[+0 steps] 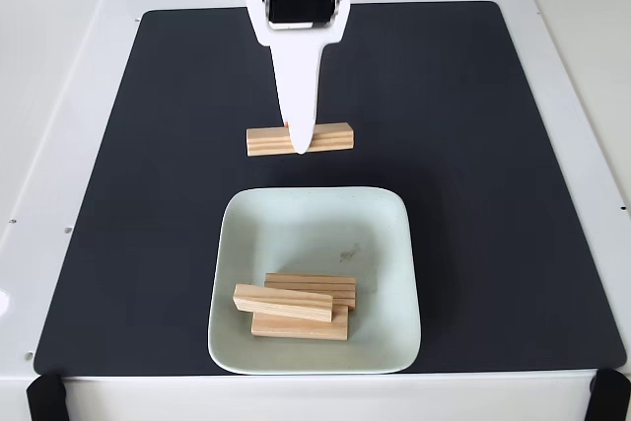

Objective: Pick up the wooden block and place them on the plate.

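In the fixed view we see the white tool (299, 145) holding the middle of one wooden block (330, 137) crosswise above the black mat (493, 145) of the table (59, 66). The tool's jaws are closed on the block. Three more blocks (296, 305) are stacked on the plate (385, 234), just below.

No text, label, brand, number or sign could be read anywhere in the fixed view. The pale mint-green square plate (394, 244) bore only a small brownish speck, not a mark, and the small light-wood grooved blocks (299, 138), the black mat (473, 145) and the white table (59, 46) were unlettered.
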Motion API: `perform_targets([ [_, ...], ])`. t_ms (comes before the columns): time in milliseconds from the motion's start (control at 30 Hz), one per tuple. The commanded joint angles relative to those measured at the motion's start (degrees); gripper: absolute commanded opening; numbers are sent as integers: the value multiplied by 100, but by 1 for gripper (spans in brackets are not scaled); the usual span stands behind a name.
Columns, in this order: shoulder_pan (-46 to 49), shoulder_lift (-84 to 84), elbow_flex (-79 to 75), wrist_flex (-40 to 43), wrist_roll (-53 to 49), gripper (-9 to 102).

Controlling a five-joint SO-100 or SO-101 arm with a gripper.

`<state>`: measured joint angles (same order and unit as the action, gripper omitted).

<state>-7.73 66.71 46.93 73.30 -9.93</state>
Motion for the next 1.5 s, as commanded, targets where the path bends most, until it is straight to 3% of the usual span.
perform_targets([
  [0,97,-483,-861,35,9,0],
  [300,114,-1617,-1556,9,53,0],
  [533,79,-2145,-2145,26,668,-1],
  [1467,-132,-2232,-2215,-62,949,-1],
])
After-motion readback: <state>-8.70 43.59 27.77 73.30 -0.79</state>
